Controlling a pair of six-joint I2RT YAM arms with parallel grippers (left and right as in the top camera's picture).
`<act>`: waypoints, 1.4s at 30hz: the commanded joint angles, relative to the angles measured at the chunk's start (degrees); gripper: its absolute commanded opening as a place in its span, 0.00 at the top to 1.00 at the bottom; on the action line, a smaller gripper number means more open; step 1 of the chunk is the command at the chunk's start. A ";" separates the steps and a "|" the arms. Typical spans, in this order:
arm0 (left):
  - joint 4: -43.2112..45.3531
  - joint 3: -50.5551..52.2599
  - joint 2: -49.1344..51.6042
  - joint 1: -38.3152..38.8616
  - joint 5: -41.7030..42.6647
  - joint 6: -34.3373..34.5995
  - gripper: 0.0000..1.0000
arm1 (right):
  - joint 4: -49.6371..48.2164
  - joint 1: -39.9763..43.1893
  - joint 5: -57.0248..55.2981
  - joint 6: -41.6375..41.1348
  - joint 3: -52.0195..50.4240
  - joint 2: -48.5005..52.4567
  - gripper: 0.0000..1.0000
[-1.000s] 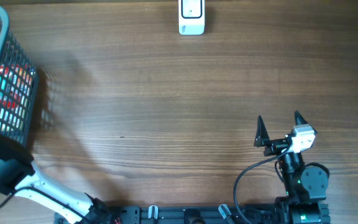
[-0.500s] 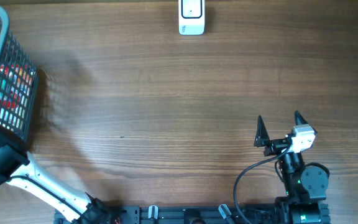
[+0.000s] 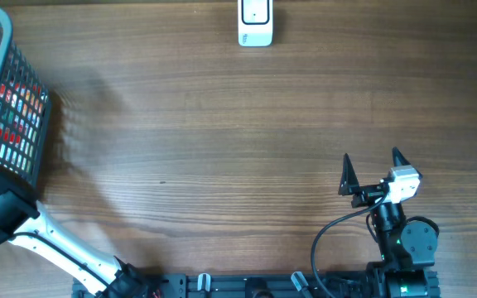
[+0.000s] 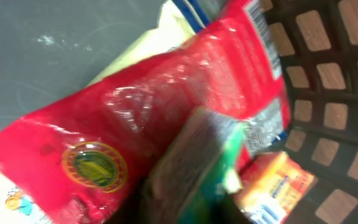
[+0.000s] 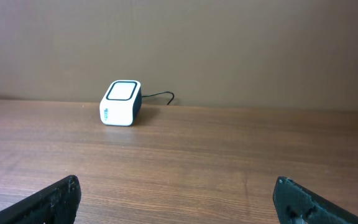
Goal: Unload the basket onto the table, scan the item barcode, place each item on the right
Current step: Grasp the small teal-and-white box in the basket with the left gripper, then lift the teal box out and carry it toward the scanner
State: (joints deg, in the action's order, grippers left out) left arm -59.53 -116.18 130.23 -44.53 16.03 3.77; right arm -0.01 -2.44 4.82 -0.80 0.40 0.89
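In the left wrist view, blurred by motion, my left gripper (image 4: 188, 208) is down inside the mesh basket (image 4: 328, 68). Its dark jaws stand close on either side of a thin green and grey packet (image 4: 197, 158). That packet lies on a red bag (image 4: 117, 118), with an orange packet (image 4: 272, 186) beside it. From overhead the basket (image 3: 7, 99) sits at the far left and hides the left gripper. The white barcode scanner (image 3: 255, 23) stands at the table's far edge, also seen as the scanner (image 5: 120, 102). My right gripper (image 3: 371, 170) rests open and empty at the near right.
The left arm's white link (image 3: 65, 252) runs from the near edge up to the basket. A dark cable (image 5: 160, 96) leaves the scanner to the right. Bare wooden table (image 3: 222, 141) lies between basket, scanner and right gripper.
The left arm has shifted slightly at the basket and its jaws have closed in from wide open. The right arm has not moved.
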 commanded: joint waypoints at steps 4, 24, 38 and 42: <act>-0.22 0.02 -3.28 -0.07 -0.46 -0.33 0.96 | -0.13 0.04 -0.55 -0.72 -0.11 -0.46 0.00; -3.78 0.02 -31.56 1.11 19.87 17.92 0.96 | -0.13 0.04 -0.55 -0.74 -0.11 -0.46 0.00; -24.68 0.04 -32.09 23.34 25.22 6.86 0.96 | -0.13 0.04 -0.55 -0.72 -0.11 -0.46 0.00; -26.16 0.04 -31.65 33.57 15.85 6.91 0.96 | -0.13 0.04 -0.55 -0.72 -0.11 -0.46 0.01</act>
State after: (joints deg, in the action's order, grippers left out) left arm -84.84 -116.18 98.04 -19.29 39.90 13.63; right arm -0.03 -2.44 4.82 -0.80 0.40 0.89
